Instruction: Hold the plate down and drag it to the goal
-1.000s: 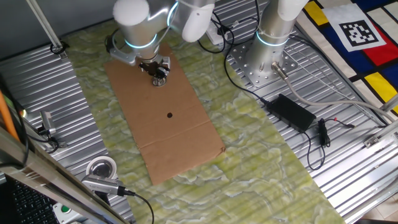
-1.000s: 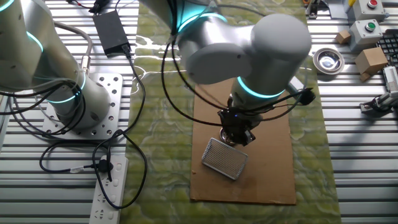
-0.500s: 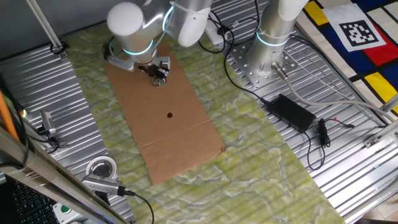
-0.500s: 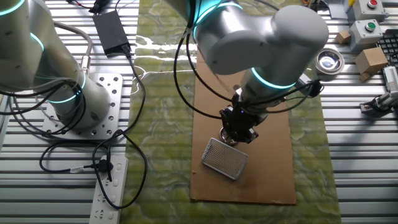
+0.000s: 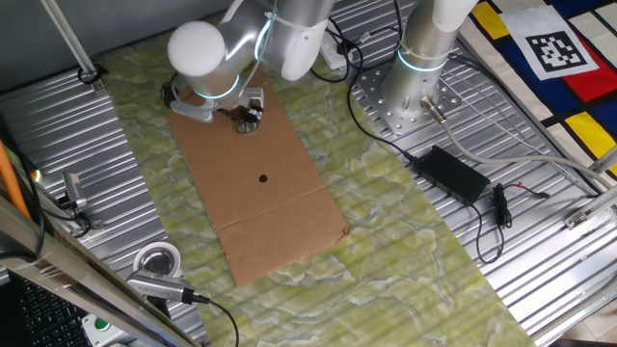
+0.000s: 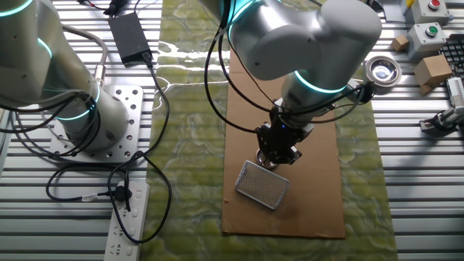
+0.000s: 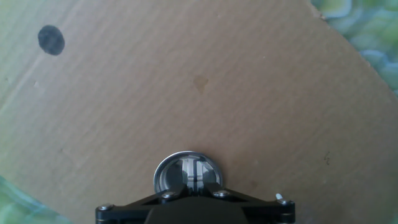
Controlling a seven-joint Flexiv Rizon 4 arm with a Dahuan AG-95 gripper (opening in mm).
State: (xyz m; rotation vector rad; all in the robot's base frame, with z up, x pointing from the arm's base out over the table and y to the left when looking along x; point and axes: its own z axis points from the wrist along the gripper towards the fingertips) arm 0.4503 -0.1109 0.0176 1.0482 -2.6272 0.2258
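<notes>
— What covers the surface [image 5: 540, 280]?
— Ribbed aluminium, with a green marbled mat [image 5: 405, 251] laid across it and a brown cardboard sheet [image 5: 260, 183] on top.
— And at the edges?
— A checked coloured board [image 5: 569, 58] far right; a white power strip [image 6: 127, 217] near left.

A plain brown flat cardboard sheet [image 5: 258, 178] carries a small black round dot [image 5: 263, 177]. Under it lies a mottled green-and-cream marbled mat [image 5: 405, 251]. The small round shiny silver metal plate [image 7: 187, 173] has a dark centre. Far right, a white, red, blue and yellow panelled board [image 5: 559, 53] bears a black-and-white square code.
</notes>
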